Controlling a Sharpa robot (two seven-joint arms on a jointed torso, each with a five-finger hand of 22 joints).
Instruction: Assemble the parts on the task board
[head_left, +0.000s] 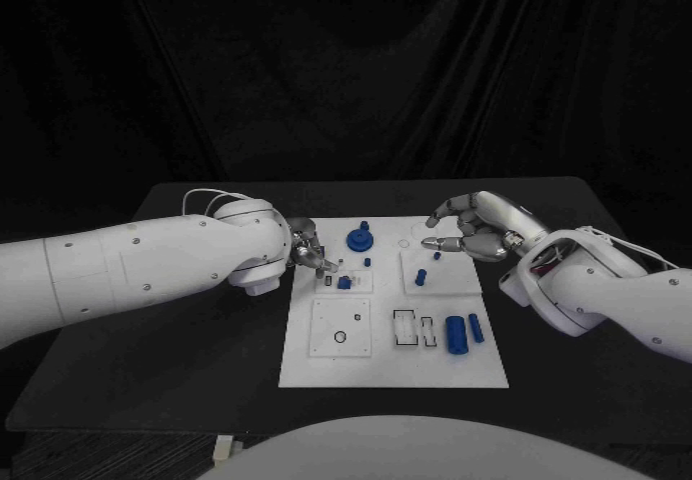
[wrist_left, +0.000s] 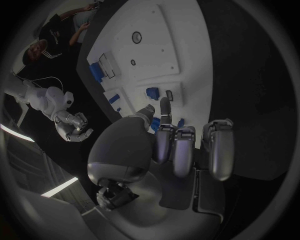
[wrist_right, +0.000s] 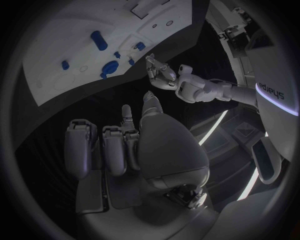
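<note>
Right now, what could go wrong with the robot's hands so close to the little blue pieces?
The left hand has its fingertips right by a small blue part at the board's left edge; a slip might knock it over. The right hand hovers over the board's far right corner, near an upright blue peg, and could bump it when it comes down. Two blue cylinders lie loose and may roll.

Left hand (head_left: 306, 255): fingertips at the task board (head_left: 392, 300) near a small blue part (head_left: 345, 282); contact and any pinched piece too small to tell, and in the left wrist view its own fingers (wrist_left: 187, 147) cover the board edge beneath them. Right hand (head_left: 483, 232): fingers curled, contents indiscernible. Task board in the right wrist view is cut off at the circle's rim.
</note>
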